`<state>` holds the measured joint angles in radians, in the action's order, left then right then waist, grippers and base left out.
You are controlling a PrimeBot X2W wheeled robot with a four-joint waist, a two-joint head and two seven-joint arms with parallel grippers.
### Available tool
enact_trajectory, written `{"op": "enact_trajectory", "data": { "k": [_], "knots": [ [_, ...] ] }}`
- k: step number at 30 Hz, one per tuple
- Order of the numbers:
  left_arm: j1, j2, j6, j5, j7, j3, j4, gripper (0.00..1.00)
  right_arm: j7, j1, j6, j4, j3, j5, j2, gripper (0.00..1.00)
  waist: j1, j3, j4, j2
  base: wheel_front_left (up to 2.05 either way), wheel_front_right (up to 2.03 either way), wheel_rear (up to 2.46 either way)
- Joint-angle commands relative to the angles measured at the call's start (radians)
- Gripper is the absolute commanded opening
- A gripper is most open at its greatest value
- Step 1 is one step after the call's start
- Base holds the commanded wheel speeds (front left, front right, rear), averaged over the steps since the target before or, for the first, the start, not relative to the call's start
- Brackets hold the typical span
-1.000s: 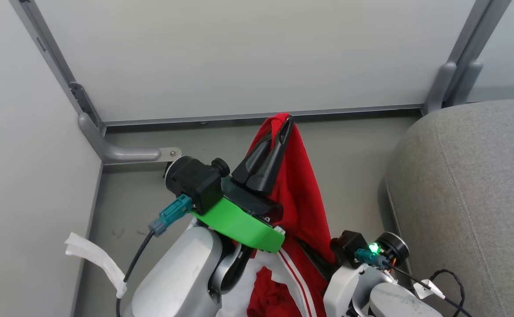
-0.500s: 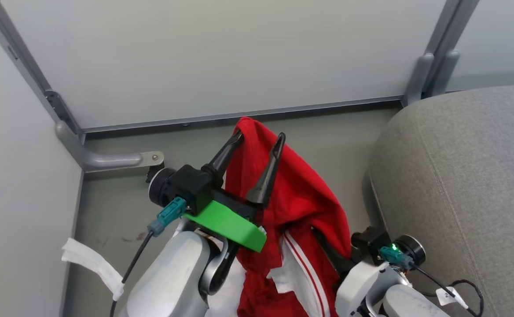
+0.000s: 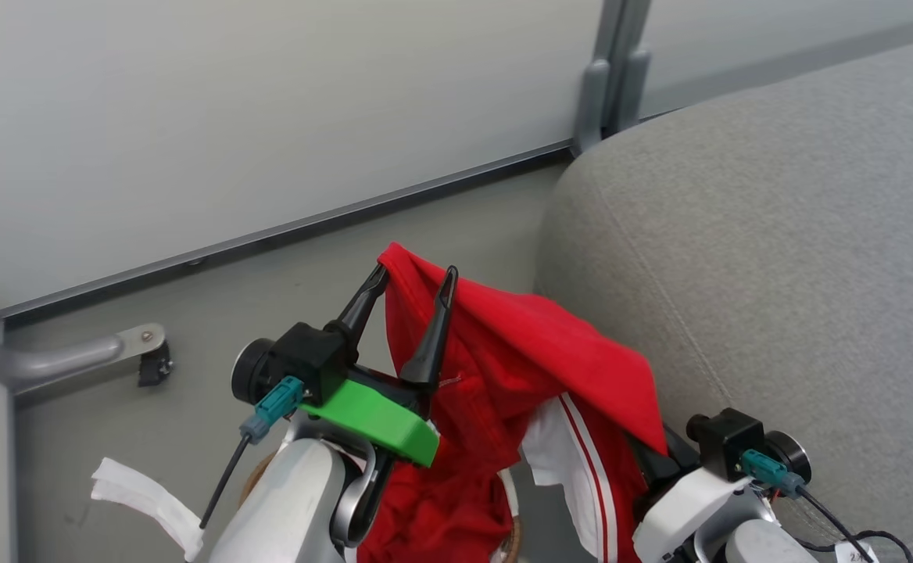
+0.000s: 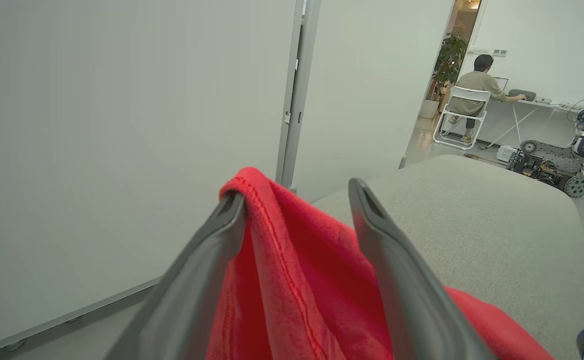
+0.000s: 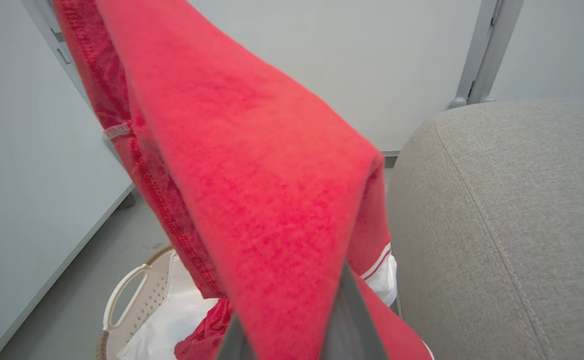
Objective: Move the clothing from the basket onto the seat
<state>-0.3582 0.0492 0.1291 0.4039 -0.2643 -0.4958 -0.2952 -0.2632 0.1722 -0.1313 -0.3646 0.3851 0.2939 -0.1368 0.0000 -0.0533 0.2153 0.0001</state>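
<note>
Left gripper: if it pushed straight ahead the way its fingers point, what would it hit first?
The red garment draped across the open left gripper; beyond that, probably the wall's grey post, though depth is unclear.

The left gripper (image 3: 416, 271) has two long tapered dark fingers (image 3: 433, 336) on a green bracket (image 3: 370, 414), a black camera block (image 3: 308, 360), a teal plug (image 3: 273, 397), a black cable (image 3: 218, 489) and a silver-grey forearm (image 3: 284, 508). The right forearm (image 3: 683, 504) is white.

Basket (image 5: 134, 295) apparently just left of seat (image 5: 512, 225)
</note>
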Motion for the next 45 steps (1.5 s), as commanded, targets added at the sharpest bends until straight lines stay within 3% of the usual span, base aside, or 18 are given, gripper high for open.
{"op": "enact_trajectory", "data": {
  "k": [1, 9, 18, 28, 38, 45],
  "knots": [
    [0.015, 0.003, 0.002, -0.011, 0.000, 0.003, -0.003, 1.00, -0.002, -0.014, 0.001, 0.016, -0.013, -0.007, 0.000, 0.00, 0.0000, -0.012, 0.142, -0.0001, 0.00, 0.00, 0.00],
    [0.024, 0.003, 0.002, -0.029, 0.000, 0.033, -0.021, 1.00, -0.002, -0.032, 0.001, 0.108, -0.103, -0.022, 0.022, 0.00, 0.0000, -0.042, 0.284, -0.0001, 0.00, 0.00, 0.00],
    [-0.008, 0.004, 0.002, -0.055, 0.000, 0.010, -0.032, 1.00, -0.002, 0.046, 0.001, 0.199, -0.205, 0.062, 0.050, 0.00, 0.0000, -0.113, 0.318, -0.0001, 0.00, 0.00, 0.00],
    [-0.096, 0.026, 0.002, -0.067, 0.000, -0.080, -0.027, 1.00, -0.002, 0.408, 0.001, 0.209, -0.323, 0.037, -0.107, 0.00, 0.0000, -0.282, 0.215, -0.0001, 0.00, 0.00, 0.00],
    [-0.220, 0.038, 0.002, -0.059, 0.000, -0.152, 0.006, 1.00, -0.002, 0.806, 0.001, -0.019, -0.392, -0.094, -0.276, 0.00, 0.0000, -0.460, 0.093, -0.0001, 0.00, 0.00, 0.00],
    [-0.287, 0.034, 0.002, -0.062, 0.000, -0.184, 0.020, 1.00, -0.002, 0.952, 0.001, -0.209, -0.444, -0.190, -0.325, 0.00, 0.0000, -0.561, 0.018, -0.0001, 0.00, 0.00, 0.00]
  ]
}}
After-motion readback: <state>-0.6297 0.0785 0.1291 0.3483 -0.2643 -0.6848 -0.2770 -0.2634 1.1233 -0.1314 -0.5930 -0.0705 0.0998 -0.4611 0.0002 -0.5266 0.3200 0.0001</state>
